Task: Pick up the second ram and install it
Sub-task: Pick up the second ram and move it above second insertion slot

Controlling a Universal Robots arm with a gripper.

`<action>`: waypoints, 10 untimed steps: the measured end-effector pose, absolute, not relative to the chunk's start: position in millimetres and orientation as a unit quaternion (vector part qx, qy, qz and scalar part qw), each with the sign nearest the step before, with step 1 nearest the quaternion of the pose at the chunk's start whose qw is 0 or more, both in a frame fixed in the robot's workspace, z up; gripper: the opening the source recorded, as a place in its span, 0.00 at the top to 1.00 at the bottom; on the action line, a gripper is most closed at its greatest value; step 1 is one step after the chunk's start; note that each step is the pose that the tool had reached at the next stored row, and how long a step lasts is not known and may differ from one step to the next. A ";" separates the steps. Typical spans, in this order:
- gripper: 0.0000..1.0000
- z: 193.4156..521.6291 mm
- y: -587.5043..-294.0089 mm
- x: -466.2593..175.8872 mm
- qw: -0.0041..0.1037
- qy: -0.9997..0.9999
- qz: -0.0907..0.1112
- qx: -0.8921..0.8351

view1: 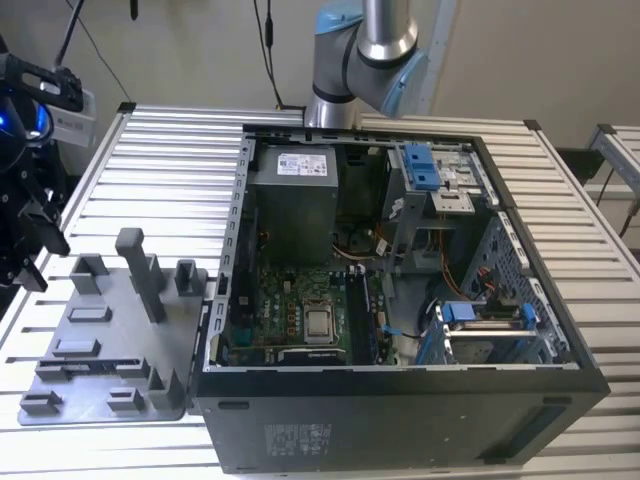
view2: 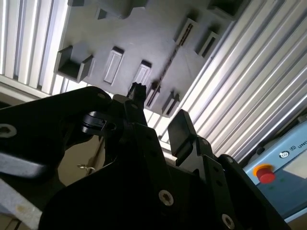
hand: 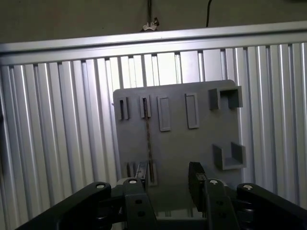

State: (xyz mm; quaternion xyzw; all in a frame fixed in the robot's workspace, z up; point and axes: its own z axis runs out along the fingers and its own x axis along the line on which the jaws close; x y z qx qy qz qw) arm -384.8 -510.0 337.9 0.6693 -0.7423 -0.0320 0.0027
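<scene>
While the claw (hand: pixel 168 172) hangs released above the grey fixture plate (hand: pixel 201 143), the second ram (hand: pixel 147 143) awaits pickup; grasping demands centring on it.

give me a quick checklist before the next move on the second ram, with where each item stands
1. End effector open and empty: ok, fingers apart over the grey fixture plate in both wrist views.
2. Second ram standing on edge in its fixture slot: ok.
3. Ram centred between the fingers: not ok, it lines up with one finger.
4. Computer case open, inside exposed: ok.
5. Free memory slot on the motherboard: cannot tell.
</scene>
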 end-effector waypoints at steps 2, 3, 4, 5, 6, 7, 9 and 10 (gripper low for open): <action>0.52 335.9 -510.0 -384.8 0.003 -0.742 -0.032 0.669; 0.52 335.0 -510.0 -384.8 0.003 -0.742 -0.032 0.670; 0.52 333.9 -510.0 -384.8 0.003 -0.742 -0.032 0.670; 0.52 332.9 -510.0 -384.8 0.003 -0.742 -0.032 0.670; 0.52 332.0 -510.1 -384.8 0.003 -0.742 -0.032 0.670; 0.52 331.1 -510.0 -384.8 0.003 -0.742 -0.032 0.670; 0.52 329.3 -510.0 -384.8 0.003 -0.742 -0.032 0.670; 0.52 328.4 -510.0 -384.8 0.003 -0.742 -0.032 0.670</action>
